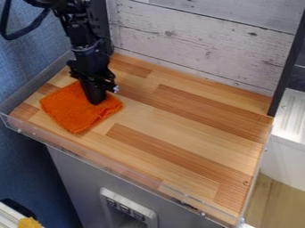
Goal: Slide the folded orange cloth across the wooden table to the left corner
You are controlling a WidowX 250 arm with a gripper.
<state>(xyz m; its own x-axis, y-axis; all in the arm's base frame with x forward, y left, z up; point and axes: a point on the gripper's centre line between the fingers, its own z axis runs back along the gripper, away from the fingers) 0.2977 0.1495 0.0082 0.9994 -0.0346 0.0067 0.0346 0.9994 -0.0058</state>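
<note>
Cam view: blk gripper (96, 102) hangs down at upper L of the wood tabletop (184, 120), tips on the orange cloth (71, 109); can't tell if it's open, closed or gripping fabric. Cloth lies folded & flat under the tips, spreading mostly to their L & toward cam. Whitewashed plank wall (202, 44) behind gripper.

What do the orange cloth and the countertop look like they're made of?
The cloth looks like soft matte fabric, perhaps microfiber, given its textured, creased surface. The countertop looks like smooth wood, or wood-look laminate, judging by its light and dark grained strips.
</note>
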